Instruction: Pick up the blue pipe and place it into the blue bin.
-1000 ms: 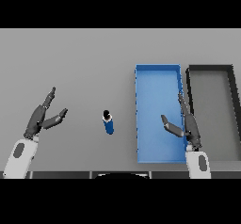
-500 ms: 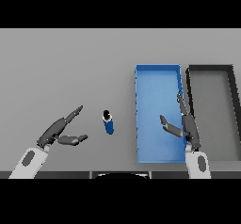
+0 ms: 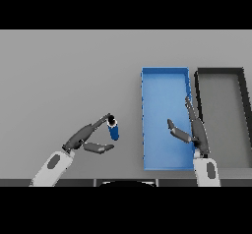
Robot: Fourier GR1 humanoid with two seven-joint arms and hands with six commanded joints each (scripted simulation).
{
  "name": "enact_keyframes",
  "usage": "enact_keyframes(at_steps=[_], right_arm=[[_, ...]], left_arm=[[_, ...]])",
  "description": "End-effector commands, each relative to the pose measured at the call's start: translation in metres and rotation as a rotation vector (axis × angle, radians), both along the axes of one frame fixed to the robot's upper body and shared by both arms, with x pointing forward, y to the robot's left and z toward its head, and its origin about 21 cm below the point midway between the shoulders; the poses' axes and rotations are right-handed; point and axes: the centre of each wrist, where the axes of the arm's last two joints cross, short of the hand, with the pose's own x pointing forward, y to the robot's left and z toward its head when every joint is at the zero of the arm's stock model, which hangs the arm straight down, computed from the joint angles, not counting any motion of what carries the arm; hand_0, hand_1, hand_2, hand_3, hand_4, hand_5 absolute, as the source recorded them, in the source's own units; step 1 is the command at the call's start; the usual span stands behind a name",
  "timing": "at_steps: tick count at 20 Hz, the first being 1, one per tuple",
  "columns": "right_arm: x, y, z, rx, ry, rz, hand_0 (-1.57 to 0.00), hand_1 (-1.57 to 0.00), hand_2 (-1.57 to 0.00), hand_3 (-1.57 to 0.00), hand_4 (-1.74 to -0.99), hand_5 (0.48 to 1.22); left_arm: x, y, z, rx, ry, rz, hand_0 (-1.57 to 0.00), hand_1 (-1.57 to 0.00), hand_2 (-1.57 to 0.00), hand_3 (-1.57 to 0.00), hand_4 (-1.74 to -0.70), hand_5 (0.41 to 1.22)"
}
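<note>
One short blue pipe [image 3: 113, 129] stands upright, dark-capped; left robot hand [image 3: 84, 139] alongside.

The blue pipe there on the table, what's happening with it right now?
The robot's left hand is at the blue pipe, fingers open with the tips by its top and the thumb below; it isn't gripped yet. The pipe stands on the grey table, left of the blue bin. The right hand hovers open over the bin's right edge.
</note>
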Motion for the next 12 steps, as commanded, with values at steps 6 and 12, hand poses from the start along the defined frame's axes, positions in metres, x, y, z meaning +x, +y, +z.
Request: enact_keyframes(at_steps=[6, 12], right_arm=[[-0.005, -0.003, -0.004, 0.000, -0.022, 0.001, 0.00, 0.00, 0.00, 0.00, -1.215, 0.637], [-0.006, -0.009, -0.002, -0.022, -0.032, 0.003, 0.00, 0.00, 0.00, 0.00, -1.205, 0.649]], left_arm=[[0.016, -0.024, -0.015, 0.007, 0.002, -0.002, 0.00, 0.00, 0.00, 0.00, -1.10, 0.448], [0.018, -0.050, -0.023, -0.018, 0.006, -0.013, 0.00, 0.00, 0.00, 0.00, -1.09, 0.441]])
